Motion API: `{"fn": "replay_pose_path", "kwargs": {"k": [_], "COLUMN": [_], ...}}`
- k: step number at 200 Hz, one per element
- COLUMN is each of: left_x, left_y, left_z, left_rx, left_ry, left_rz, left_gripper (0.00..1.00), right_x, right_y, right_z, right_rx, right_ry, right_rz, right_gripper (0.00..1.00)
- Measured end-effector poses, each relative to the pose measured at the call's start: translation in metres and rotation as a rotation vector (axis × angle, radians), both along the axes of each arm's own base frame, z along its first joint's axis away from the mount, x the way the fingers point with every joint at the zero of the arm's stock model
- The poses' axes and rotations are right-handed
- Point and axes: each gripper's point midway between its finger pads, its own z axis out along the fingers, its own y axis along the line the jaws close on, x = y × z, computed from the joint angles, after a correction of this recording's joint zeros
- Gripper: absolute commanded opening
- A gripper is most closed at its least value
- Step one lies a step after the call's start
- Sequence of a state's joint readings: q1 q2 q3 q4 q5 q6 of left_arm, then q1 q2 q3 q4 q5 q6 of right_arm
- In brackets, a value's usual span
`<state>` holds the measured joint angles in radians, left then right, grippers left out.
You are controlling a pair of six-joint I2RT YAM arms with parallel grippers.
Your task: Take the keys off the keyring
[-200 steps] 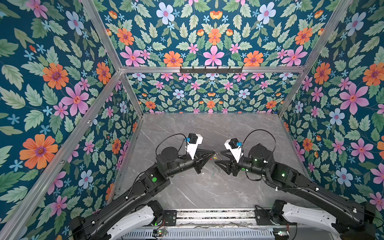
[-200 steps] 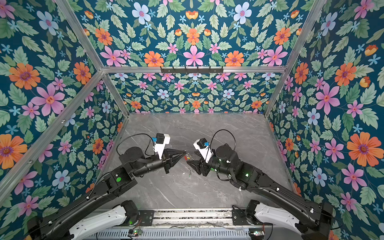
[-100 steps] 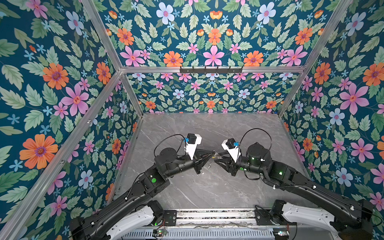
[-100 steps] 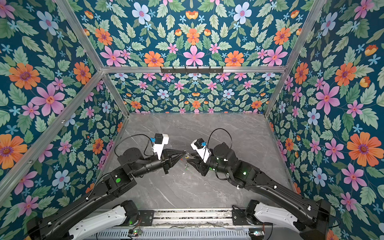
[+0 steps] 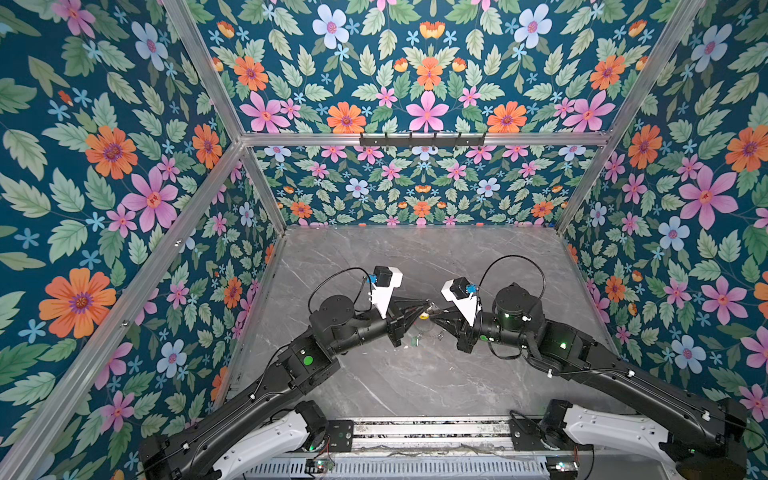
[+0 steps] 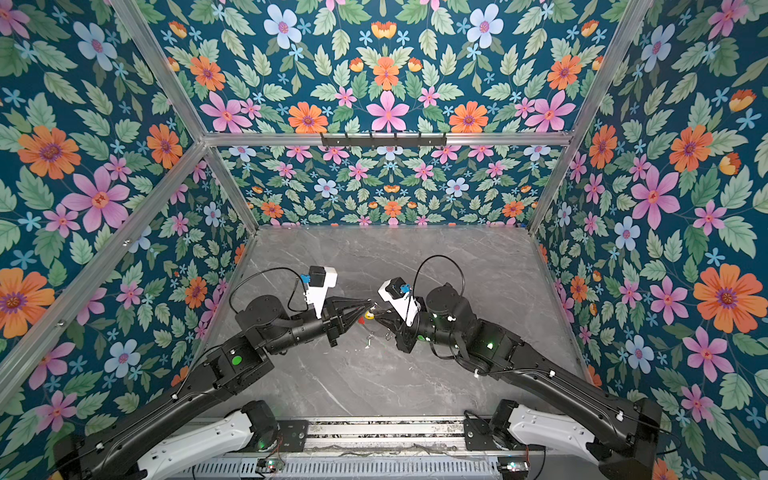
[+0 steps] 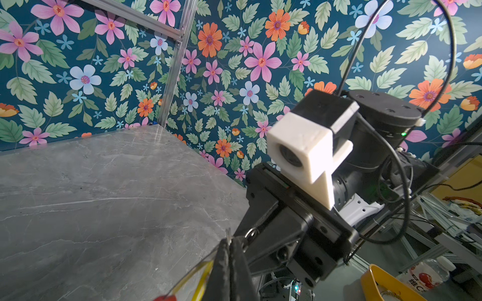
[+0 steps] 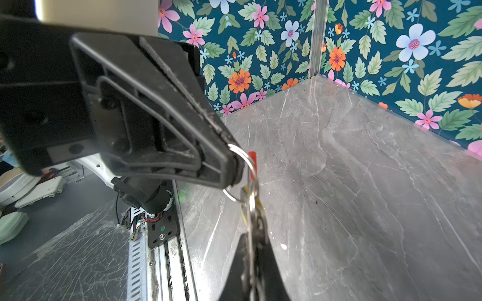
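Both grippers meet tip to tip above the middle of the grey table (image 5: 415,257). My left gripper (image 5: 427,305) (image 7: 230,247) is shut on the keyring's thin rim (image 7: 193,271), and a red piece hanging from the ring shows beside its tip. My right gripper (image 5: 434,314) (image 8: 254,245) is shut on a small silver loop (image 8: 243,166) of the same keyring. The short yellow key (image 5: 424,316) (image 6: 368,319) hangs just under the two tips. Lower down, the dark key with the green tag (image 5: 414,341) (image 6: 368,342) dangles; whether it touches the table I cannot tell.
Floral walls close the cell on three sides. A black hook bar (image 5: 422,139) is fixed on the back wall. The arms' metal mounting rail (image 5: 428,432) runs along the front edge. Bare table lies behind and in front of the grippers.
My right gripper has moved left up to the left gripper's tip and closed from open to shut on the ring's loop. The left gripper stayed shut and nearly still.
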<state>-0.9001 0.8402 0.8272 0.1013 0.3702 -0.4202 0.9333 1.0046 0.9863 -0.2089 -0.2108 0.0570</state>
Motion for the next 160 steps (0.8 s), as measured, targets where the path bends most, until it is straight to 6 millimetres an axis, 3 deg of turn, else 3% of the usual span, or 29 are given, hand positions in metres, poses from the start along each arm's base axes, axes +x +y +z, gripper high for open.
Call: {"fn": "replay_pose_path", "kwargs": {"k": [160], "left_x": [0.012], "left_y": [0.002], "left_z": [0.005], "left_rx": [-0.003], "left_ry": [-0.007], "left_rz": [0.066], "left_gripper": [0.00], "right_x": [-0.002], "right_y": [0.002], "right_z": [0.006], "right_rx": [-0.082], "right_ry": [-0.024], "right_rz": [-0.066], "right_gripper": [0.00]}}
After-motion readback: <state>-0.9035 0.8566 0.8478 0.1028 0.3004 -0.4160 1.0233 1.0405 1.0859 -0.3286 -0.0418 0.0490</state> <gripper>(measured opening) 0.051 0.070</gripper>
